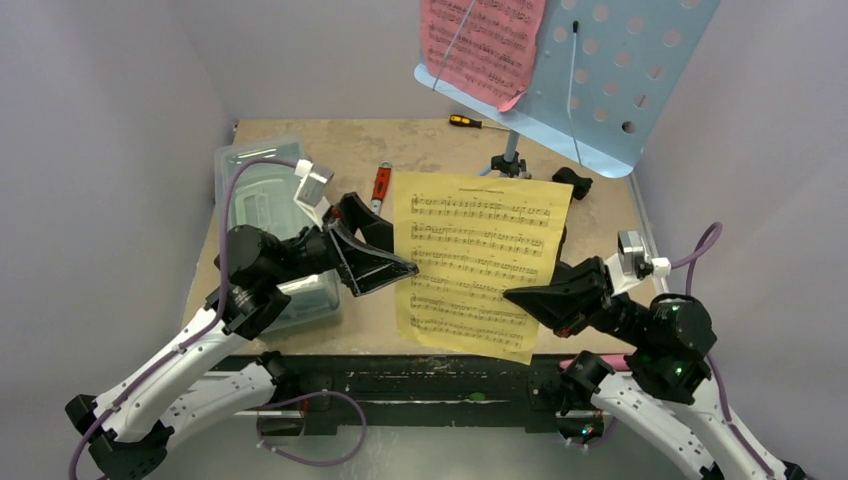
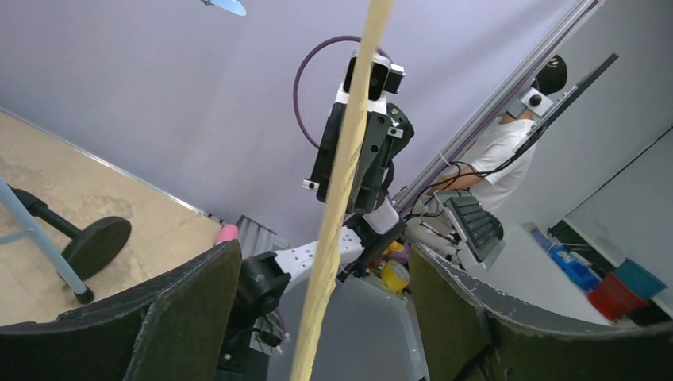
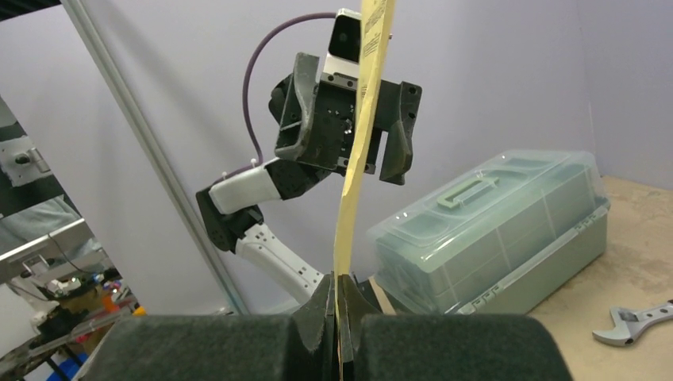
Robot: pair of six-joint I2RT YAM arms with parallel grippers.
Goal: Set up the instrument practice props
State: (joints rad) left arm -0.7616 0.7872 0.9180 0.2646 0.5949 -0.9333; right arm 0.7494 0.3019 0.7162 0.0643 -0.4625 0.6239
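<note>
In front of the light blue music stand (image 1: 640,70), on the side nearer the arm bases, the yellow sheet-music page (image 1: 480,260) is held off the worktop (image 1: 420,140). The right gripper (image 3: 340,290) has its jaws closed flat on the page's edge. The left gripper (image 2: 323,250) straddles the opposite edge with its jaws wide, and the paper passes between them without visible contact. The pink sheet-music page (image 1: 480,40) already rests on the left half of the stand's desk. The right half is bare.

The step in hand appears to be securing a second grip so that the yellow page can be carried to the stand.

1. The left jaws should close squarely on the margin, and the arm should not advance while they close. A sideways push would buckle the sheet against the right grip.
2. The page should be kept lightly taut. The paper is thin and will likely crease or tear if the arms draw apart.
3. Both arms should rise towards the stand together, holding their spacing.
4. The bottom edge should be lowered onto the stand's ledge beside the pink page without disturbing it.
5. A thin light blue rod (image 1: 572,60) crosses the bare half. Whether it is a page retainer cannot be told, so the sheet should approach it with care.
</note>
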